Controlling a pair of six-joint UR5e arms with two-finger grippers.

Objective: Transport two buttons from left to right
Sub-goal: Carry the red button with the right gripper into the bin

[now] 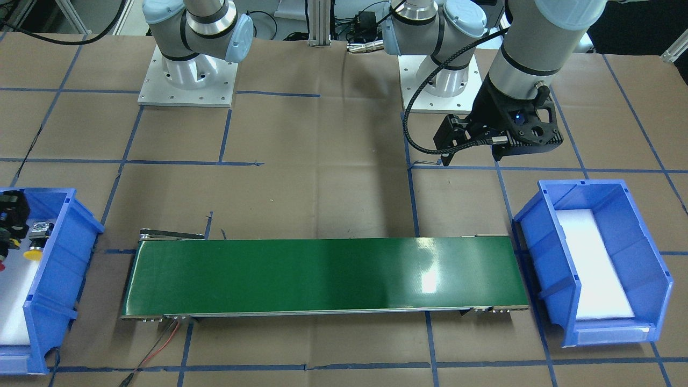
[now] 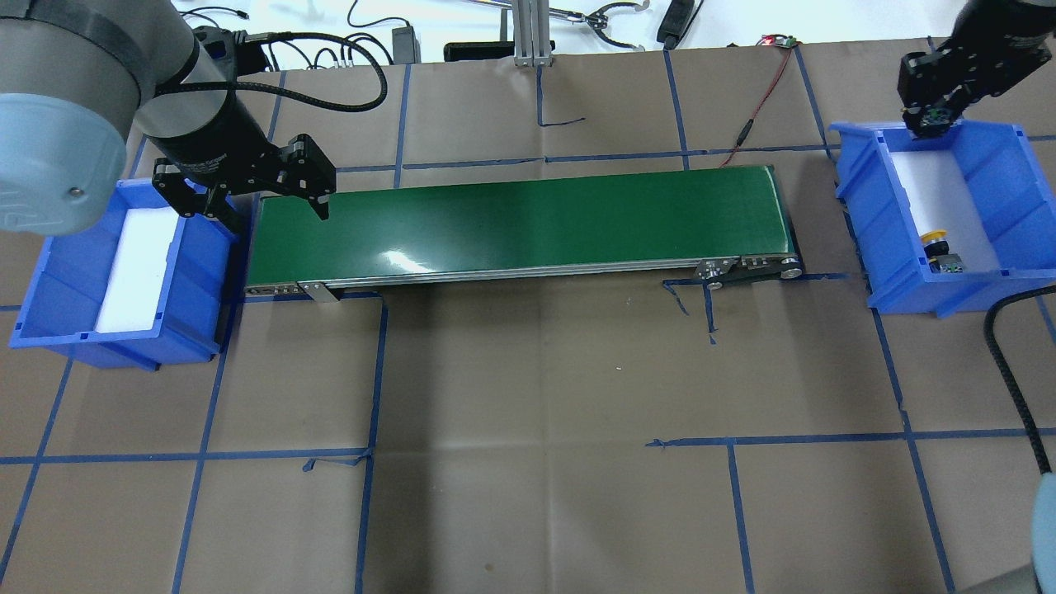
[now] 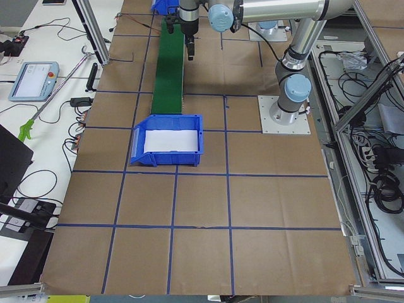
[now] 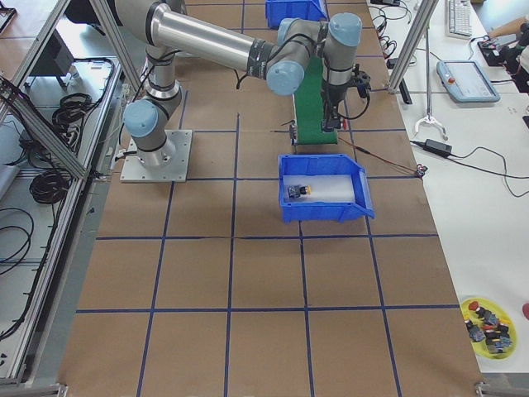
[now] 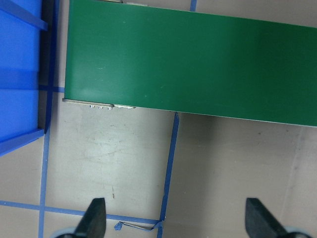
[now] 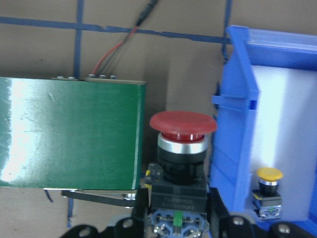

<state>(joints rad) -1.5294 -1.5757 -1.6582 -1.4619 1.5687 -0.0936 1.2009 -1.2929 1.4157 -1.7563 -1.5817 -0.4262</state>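
The red-capped button (image 6: 182,148) sits sideways in my right gripper (image 6: 178,220), which is shut on its black body. In the right wrist view it hangs over the gap between the green belt's end (image 6: 69,134) and the wall of the right blue bin (image 6: 237,148). The yellow-capped button (image 2: 936,242) lies on the white foam in that bin (image 2: 998,272). My right gripper (image 2: 932,124) is high over the bin's far corner. My left gripper (image 2: 274,216) is open and holds nothing, above the belt's left end (image 5: 198,64) beside the left blue bin (image 2: 49,330).
The left bin (image 3: 189,120) holds only white foam. A red and black cable (image 2: 755,107) runs from the belt's far right corner. A yellow dish (image 4: 488,327) with several small parts lies on the side bench. A teach pendant (image 4: 467,78) lies there too.
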